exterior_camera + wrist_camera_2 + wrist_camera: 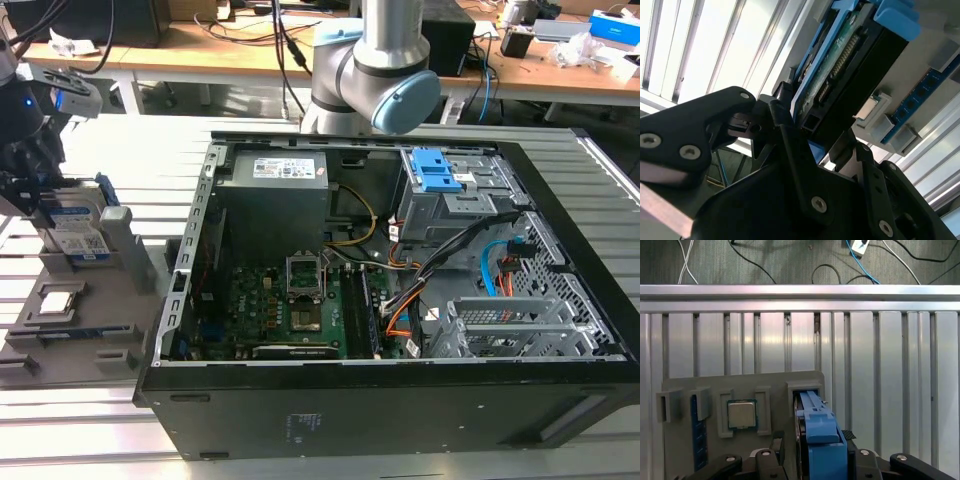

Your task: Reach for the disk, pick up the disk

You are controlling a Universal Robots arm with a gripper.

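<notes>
The slatted metal worktop (90, 420) carries an open computer case (400, 420). Beside the case, toward the exterior view's left, lies a grey holder (70, 340). The arm (375, 70) rises behind the case and reaches across to that side. Its wrist is turned so the gripper (45, 205) points down onto the holder.

The disk (78, 232) stands on edge in a slot of the holder, label facing the exterior camera, blue bracket uppermost. A small square chip (741, 413) sits in a nearby pocket, apart from it.

The reach looks complete and the pick-up is at the grasp. In both wrist views the jaws straddle the disk, one on each broad face. They look pressed onto it, though the contact on the far face is partly shadowed.

The disk seems fully seated in its slot, so no lift shows yet. Freeing it calls for a straight pull along the slot walls, without tilting, so the bracket does not catch.
</notes>
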